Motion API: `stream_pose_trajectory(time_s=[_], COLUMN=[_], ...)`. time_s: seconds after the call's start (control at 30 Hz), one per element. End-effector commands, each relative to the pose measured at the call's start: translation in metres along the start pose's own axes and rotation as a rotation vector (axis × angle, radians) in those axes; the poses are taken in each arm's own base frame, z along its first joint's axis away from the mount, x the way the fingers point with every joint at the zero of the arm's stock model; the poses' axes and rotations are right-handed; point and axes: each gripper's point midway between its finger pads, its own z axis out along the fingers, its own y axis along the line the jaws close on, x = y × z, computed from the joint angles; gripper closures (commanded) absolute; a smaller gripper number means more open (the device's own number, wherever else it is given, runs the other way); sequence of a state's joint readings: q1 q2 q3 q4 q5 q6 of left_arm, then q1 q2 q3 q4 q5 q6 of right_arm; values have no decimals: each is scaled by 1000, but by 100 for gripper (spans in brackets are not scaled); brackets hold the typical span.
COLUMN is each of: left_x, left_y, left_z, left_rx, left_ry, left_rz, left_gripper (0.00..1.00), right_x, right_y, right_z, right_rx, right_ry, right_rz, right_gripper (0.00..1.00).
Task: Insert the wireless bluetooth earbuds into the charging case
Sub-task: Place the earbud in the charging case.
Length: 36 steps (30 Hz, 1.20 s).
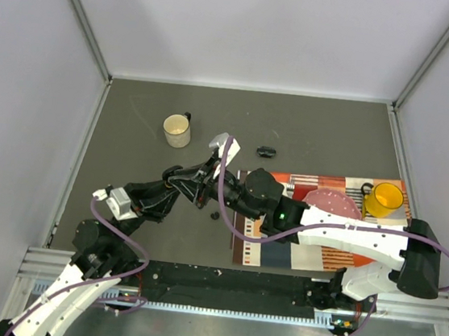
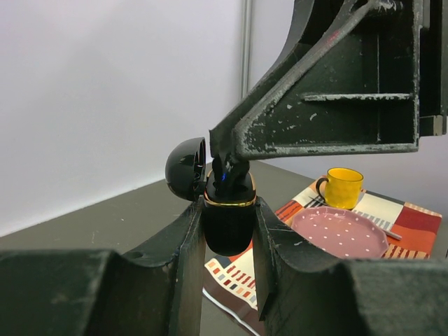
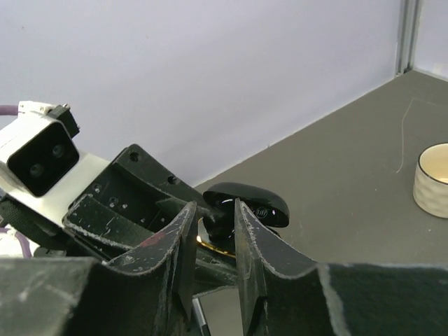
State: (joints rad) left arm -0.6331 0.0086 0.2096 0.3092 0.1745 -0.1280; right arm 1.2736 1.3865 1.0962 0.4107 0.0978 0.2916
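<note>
seating an earbud [image 2: 234, 187] is the step in hand, as i judge it: my left gripper [image 2: 229, 217] is clamped on the charging case [image 2: 225, 234], lifted off the table, and my right gripper [image 3: 213, 208] comes in from above with its jaws narrow, the tips down at the case's mouth. whether those tips grip the earbud or only rest beside it, i cannot tell

the case stands with its long axis upright, mouth up, a gold rim [image 2: 227, 201] ringing the opening. its lid [image 2: 185, 168] is swung open and hangs off the side nearer the wall, so it does not block the way in. the earbud sits as a dark dome just above the rim with a blue light on it; which way its stem points is hidden

the next move, by my reckoning, calls for a straight, gentle press down along the case's upright axis while the left jaws hold steady, then parting the right jaws and lifting clear without dragging the earbud out. a second black case [image 1: 266, 151] lies well apart on the table, to the right of the cream mug [image 1: 177, 130]
</note>
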Motion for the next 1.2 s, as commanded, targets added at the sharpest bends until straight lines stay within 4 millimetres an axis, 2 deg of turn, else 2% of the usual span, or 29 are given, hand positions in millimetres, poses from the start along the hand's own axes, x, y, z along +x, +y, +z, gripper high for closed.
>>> stream_pose_trajectory(time_s=[0.0,0.33,0.5,0.8,0.97,1.17], left_x=[-47,-45,-42,-39,-40,-40], left_y=[-9,-8,-7,-4,-4,-4], left_z=[-8,-8,-8,-9,-9,-9], left_rx=[29,27,20,0,2,2], left_ry=[-166,-163,-149,-130,-132,-130], left_rz=[33,31,26,18,18,15], left_gripper=[100,100,100,100,100,100], right_x=[-31,-33,-47,-61,-61,-65], right_y=[2,6,15,19,12,-2], right_z=[5,4,-2,-16,-19,-24], right_rx=[25,5,-42,-64,-33,50], right_ry=[-74,-77,-130,-186,-193,-212], right_rz=[8,13,4,-5,-1,22], right_gripper=[72,72,67,48,43,26])
